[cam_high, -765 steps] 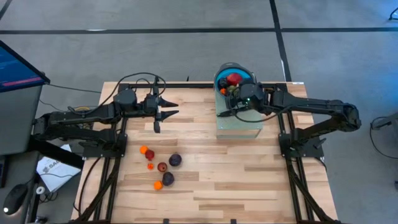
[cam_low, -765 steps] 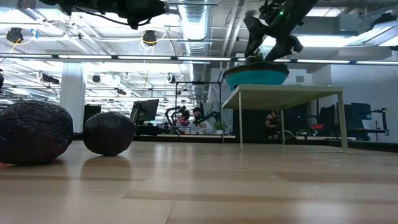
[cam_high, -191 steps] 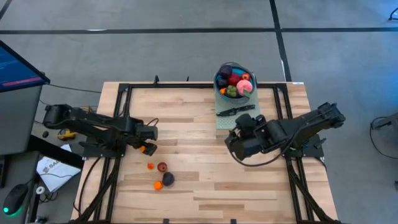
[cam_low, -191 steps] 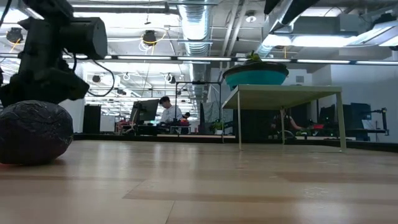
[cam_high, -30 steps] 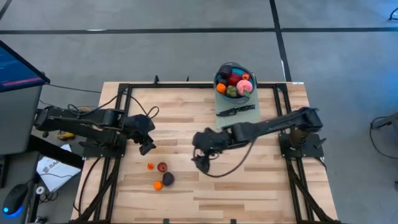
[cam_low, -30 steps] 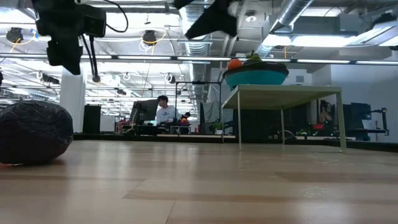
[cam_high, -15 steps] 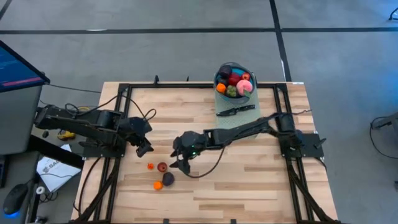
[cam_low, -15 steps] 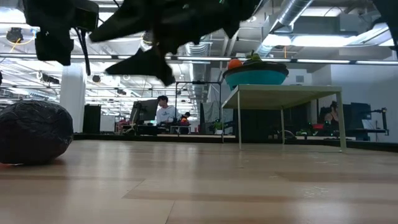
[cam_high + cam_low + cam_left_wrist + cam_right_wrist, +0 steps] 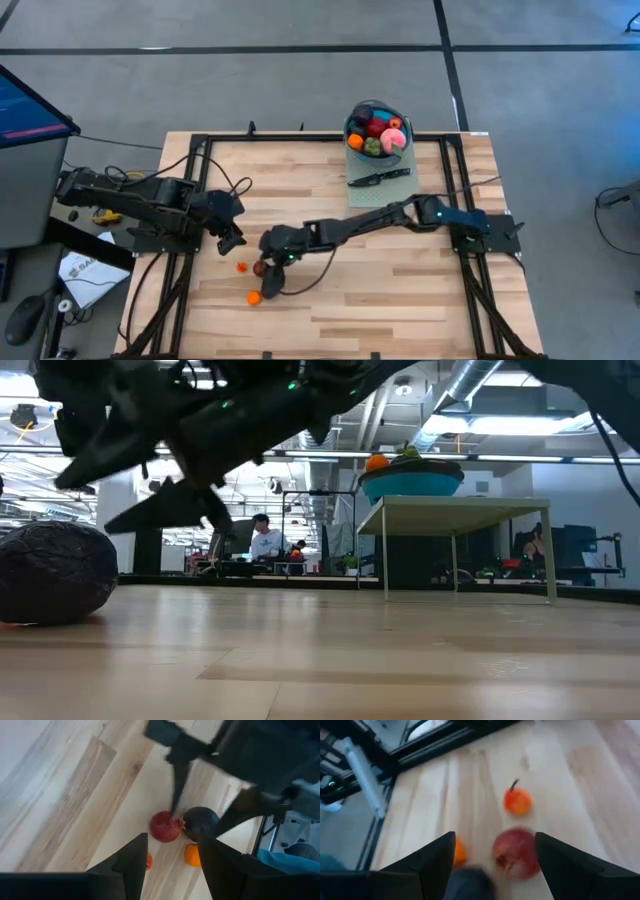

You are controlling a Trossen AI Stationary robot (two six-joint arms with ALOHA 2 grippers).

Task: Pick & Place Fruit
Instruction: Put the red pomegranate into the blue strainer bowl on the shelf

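Dark purple fruit (image 9: 52,573) sits closest to the low camera at the table's front left, resting on the wooden table (image 9: 400,290). From above it (image 9: 271,284) lies in a small cluster with a tiny orange piece (image 9: 253,297) at its front-left side, a red fruit (image 9: 260,268) touching or just beside it toward the back, and another tiny orange piece (image 9: 241,267) just left of the red one. The right gripper (image 9: 268,255) reaches far across the table and hangs directly over this cluster; its fingers are spread wide, and in its wrist view the red fruit (image 9: 516,853) shows between them, with nothing held. The left wrist view shows one of those fingers coming down right at the red fruit (image 9: 165,826), beside the purple one (image 9: 200,822).

Left of the cluster, the left gripper (image 9: 228,240) waits above the table near its left edge, jaws parted and empty.

Farther back on the right, a pale green stand (image 9: 375,188) carries a black knife (image 9: 379,177) and, behind it, a teal bowl (image 9: 352,128) holding the rest of the fruit (image 9: 378,134): red, pink, green and orange pieces piled together. In the low view the bowl (image 9: 412,484) sits on top of the stand, and a person (image 9: 265,541) shows seated in the room beyond.
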